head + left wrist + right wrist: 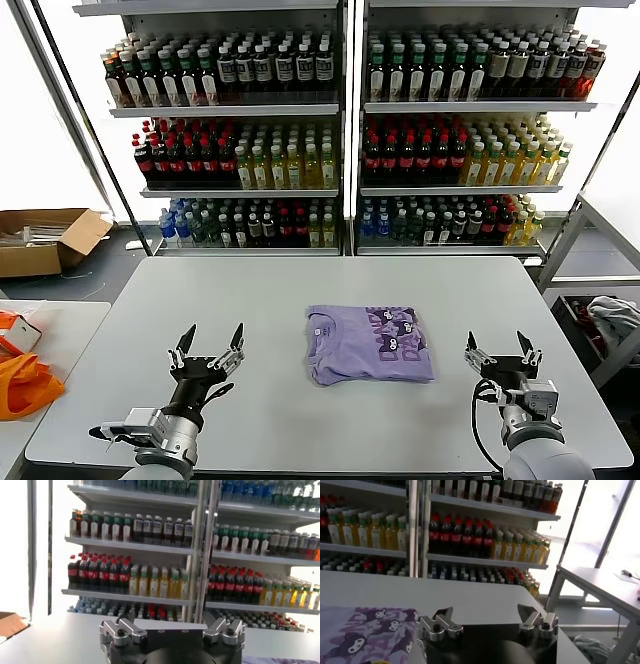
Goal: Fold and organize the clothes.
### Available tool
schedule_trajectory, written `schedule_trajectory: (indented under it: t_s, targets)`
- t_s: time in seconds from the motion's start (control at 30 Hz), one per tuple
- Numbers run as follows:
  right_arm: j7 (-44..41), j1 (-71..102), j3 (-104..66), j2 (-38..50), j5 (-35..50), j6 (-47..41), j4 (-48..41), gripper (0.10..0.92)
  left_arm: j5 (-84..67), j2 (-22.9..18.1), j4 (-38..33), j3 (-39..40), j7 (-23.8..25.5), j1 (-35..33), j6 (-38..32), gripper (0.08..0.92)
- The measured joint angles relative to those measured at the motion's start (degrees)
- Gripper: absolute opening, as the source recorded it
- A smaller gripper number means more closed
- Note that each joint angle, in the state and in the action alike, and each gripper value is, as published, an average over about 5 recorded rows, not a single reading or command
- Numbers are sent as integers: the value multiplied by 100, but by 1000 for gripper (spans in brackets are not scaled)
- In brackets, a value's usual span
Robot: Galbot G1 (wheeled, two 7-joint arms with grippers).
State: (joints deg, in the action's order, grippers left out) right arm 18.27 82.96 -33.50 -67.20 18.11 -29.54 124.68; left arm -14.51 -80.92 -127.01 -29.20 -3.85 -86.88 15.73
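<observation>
1. At the tabletop point(300, 420) centre, a purple T-shirt point(370, 343) lies folded, print up.
2. Left pincer point(208, 345) at eight o'clock and right pincer point(501, 350) at four o'clock both hover open, empty.
3. Tidy any loose edges gently, pressing flat rather than dragging.

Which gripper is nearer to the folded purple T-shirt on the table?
The right gripper is slightly nearer, just off the T-shirt on its right side. The left gripper is farther off on the left; both grippers are open and empty.
</observation>
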Motion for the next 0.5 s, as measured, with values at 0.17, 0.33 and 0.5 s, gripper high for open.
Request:
schedule_trajectory:
  t_s: [0.17,0.33,0.5]
  targets:
    - [1,-19,26,24,3,-6,1,823,51,9,-79,-11,28,-44,-3,823]
    - [2,-45,74,16,0,-19,11,823,83,32,-88,-30,6,-35,8,823]
    - [4,-83,105,20,0,-22,-8,823,105,10,-88,-16,-15,-12,23,823]
